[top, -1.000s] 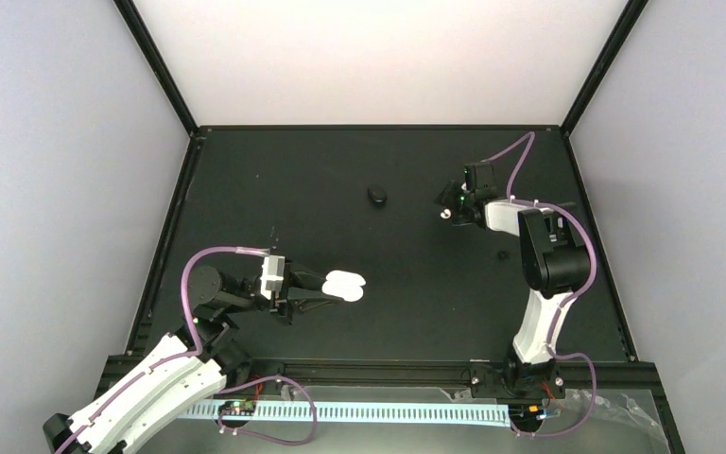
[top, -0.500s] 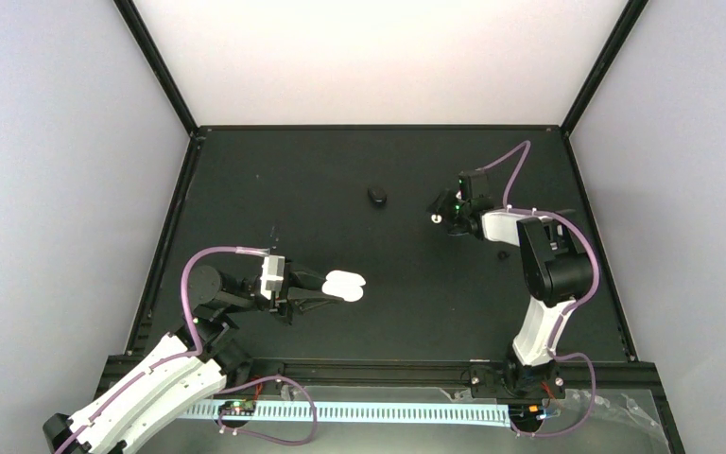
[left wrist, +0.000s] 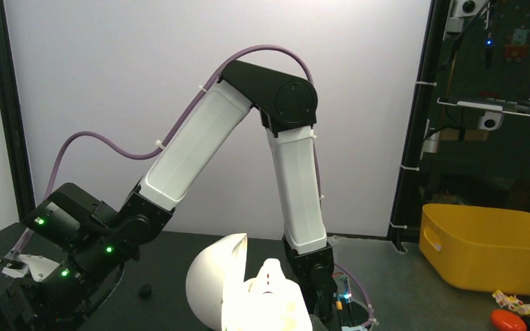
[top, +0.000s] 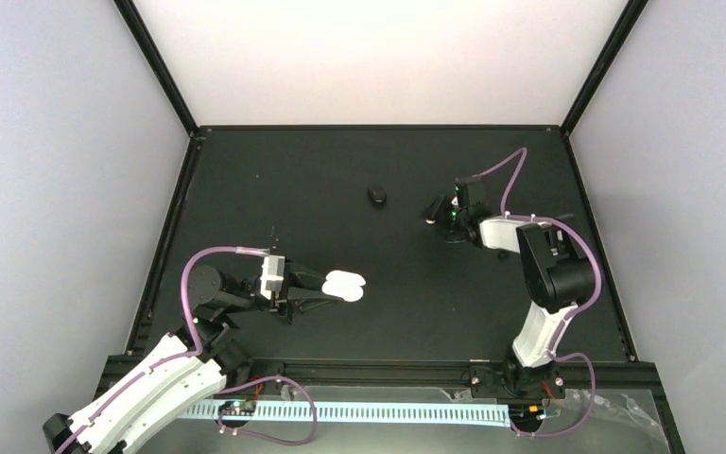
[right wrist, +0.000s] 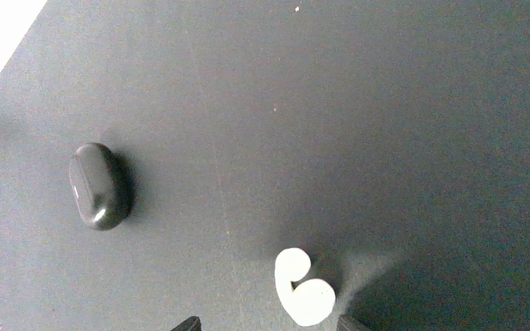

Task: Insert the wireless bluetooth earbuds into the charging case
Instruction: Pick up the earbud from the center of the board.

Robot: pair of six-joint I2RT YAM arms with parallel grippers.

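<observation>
The charging case (top: 345, 285) is white and pill-shaped, with its lid open, and my left gripper (top: 333, 289) is shut on it low over the table's near left. In the left wrist view the case (left wrist: 210, 283) fills the bottom middle, glaring bright, and the fingers are hidden. One of the wireless bluetooth earbuds (right wrist: 302, 288), small, glossy white and curled, lies on the black table. My right gripper (right wrist: 269, 324) hovers open right over it, one fingertip on each side, touching nothing. From the top view my right gripper (top: 432, 209) covers the earbud.
A small black oval case (top: 376, 195) lies left of the right gripper and shows in the right wrist view as well (right wrist: 99, 185). The black table (top: 340, 170) has a raised frame around it. A yellow bin (left wrist: 490, 245) stands beyond the table's near side.
My right gripper has moved left over the earbud, which now lies between its fingertips and no longer shows from above. The left arm and the case have not moved.
</observation>
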